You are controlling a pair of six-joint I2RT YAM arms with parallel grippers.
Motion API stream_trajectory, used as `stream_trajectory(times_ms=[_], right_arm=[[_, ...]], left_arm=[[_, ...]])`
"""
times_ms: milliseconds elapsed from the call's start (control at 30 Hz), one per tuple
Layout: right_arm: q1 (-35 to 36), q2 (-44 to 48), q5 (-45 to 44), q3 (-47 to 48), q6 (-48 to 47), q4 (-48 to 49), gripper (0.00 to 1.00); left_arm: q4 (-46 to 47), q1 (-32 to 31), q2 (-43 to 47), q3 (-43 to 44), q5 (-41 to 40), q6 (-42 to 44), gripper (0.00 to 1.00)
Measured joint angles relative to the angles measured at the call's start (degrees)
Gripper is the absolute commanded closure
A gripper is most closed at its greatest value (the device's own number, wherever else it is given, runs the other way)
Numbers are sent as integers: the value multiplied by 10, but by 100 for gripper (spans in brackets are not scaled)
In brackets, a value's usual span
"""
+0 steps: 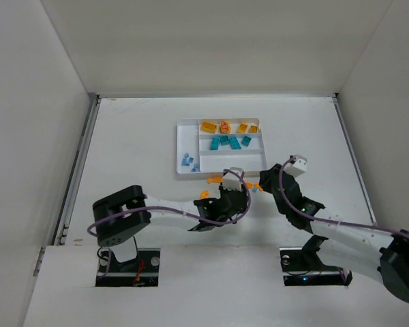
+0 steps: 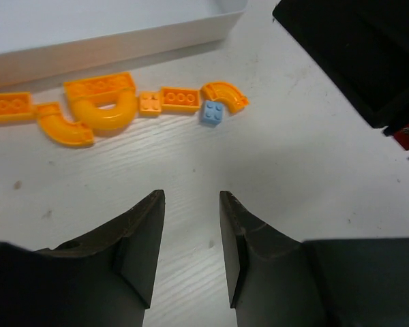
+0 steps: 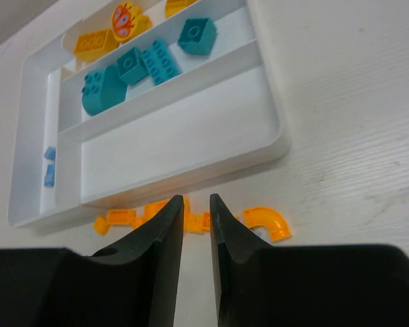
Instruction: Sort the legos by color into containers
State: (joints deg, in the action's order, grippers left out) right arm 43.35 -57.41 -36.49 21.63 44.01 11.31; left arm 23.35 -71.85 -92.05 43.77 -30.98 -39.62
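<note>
Our left gripper [image 2: 191, 199] hovers over the table [image 2: 293, 170], jaws parted and empty; ahead of it lie a row of orange legos [image 2: 99, 102] and one light blue brick [image 2: 213, 112], just outside the white tray [image 3: 225, 170]; our right gripper [image 3: 196, 203] is slightly open, holding nothing; teal bricks [image 3: 129, 67] lie in the tray's middle section.

tray [image 3: 281, 139] white | curved bits [image 2: 105, 117] orange | tray bricks [image 3: 102, 88] teal | 1 brick [image 2: 213, 113] light-blue

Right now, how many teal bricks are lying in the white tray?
4 teal bricks, all in the white tray's middle long compartment: a big one at the left end, two beside it, one further right. None seems hidden.
</note>
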Motion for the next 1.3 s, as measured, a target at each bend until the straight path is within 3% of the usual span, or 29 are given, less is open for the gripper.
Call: stream_trajectory(times_ms=[133, 300, 833, 1033, 1167, 1300], right_arm=[[-37, 71, -2, -27, 8, -31, 60], [-67, 128, 5, -59, 10, -53, 58], [-112, 168, 53, -102, 10, -53, 58], [-115, 168, 57, -102, 10, -53, 58], [-118, 168, 59, -102, 10, -52, 58], [-118, 168, 60, -103, 11, -52, 58]], left_arm=[[4, -10, -97, 71, 3, 8, 66], [-6, -12, -175, 124, 5, 17, 61], [-15, 15, -252, 220, -19, 59, 60], [-18, 19, -263, 233, -32, 77, 70], [-17, 19, -270, 240, -38, 85, 84], [-17, 18, -270, 240, -38, 90, 88]])
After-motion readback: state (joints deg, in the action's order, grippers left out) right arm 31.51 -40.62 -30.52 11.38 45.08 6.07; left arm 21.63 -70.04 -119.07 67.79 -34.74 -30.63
